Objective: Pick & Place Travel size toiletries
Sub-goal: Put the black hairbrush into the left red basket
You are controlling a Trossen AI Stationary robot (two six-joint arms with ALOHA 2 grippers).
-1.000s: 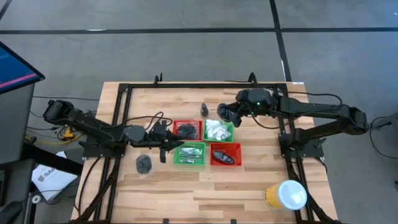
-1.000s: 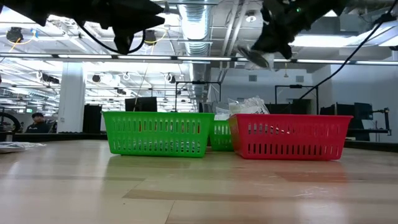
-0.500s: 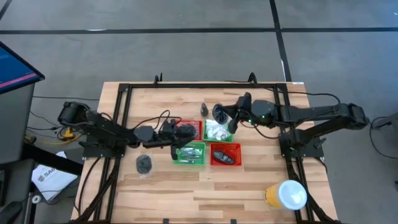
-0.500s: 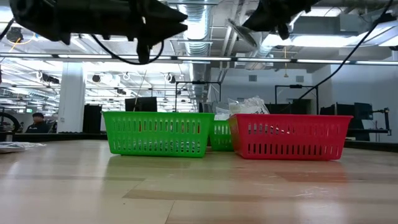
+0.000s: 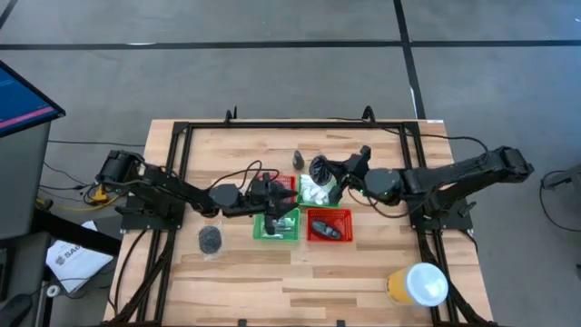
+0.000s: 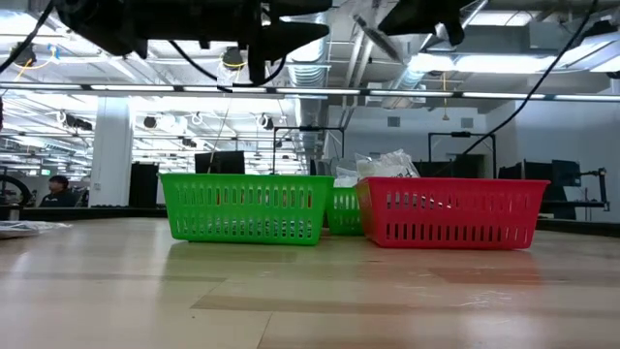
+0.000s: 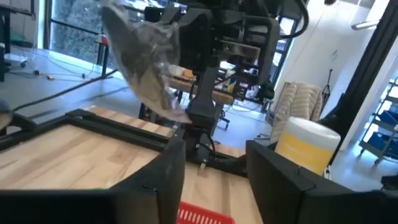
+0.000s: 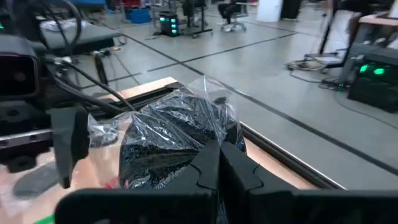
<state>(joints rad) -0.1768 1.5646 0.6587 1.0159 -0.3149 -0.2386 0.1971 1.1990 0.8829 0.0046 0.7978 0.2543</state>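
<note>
My right gripper [image 5: 332,173] is shut on a clear crinkly packet [image 8: 177,134] with a black coiled piece inside. It holds the packet in the air over the far green basket [image 5: 319,192], which holds white packets. My left gripper [image 7: 214,150] is open with nothing between its fingers. It hovers over the near green basket [image 5: 276,224], which holds silver tubes. A second black coiled piece [image 5: 210,239] lies on the table at the near left. A dark small item [image 5: 298,161] lies beyond the baskets. Dark bottles lie in the near red basket [image 5: 329,225]. My right gripper pinches the packet's plastic [image 8: 211,138] between its two shut fingers, coming roughly level from the table's right side. The packet [image 7: 142,62] sticks out past the fingertips, lifted clear of the baskets, with the black coil inside it.
Four mesh baskets stand together mid-table; the far red one [image 5: 284,183] is partly under my left arm. A yellow tub with a white lid [image 5: 418,283] stands at the near right. A black frame [image 5: 182,136] rims the table. Bare wood lies near the front edge.
My left arm has reached toward the table's right, from beside the baskets to over the near green one. My right arm has swung toward the near edge and turned its gripper toward the left. The packet has stayed in its hold, lifted, near the far green basket.
</note>
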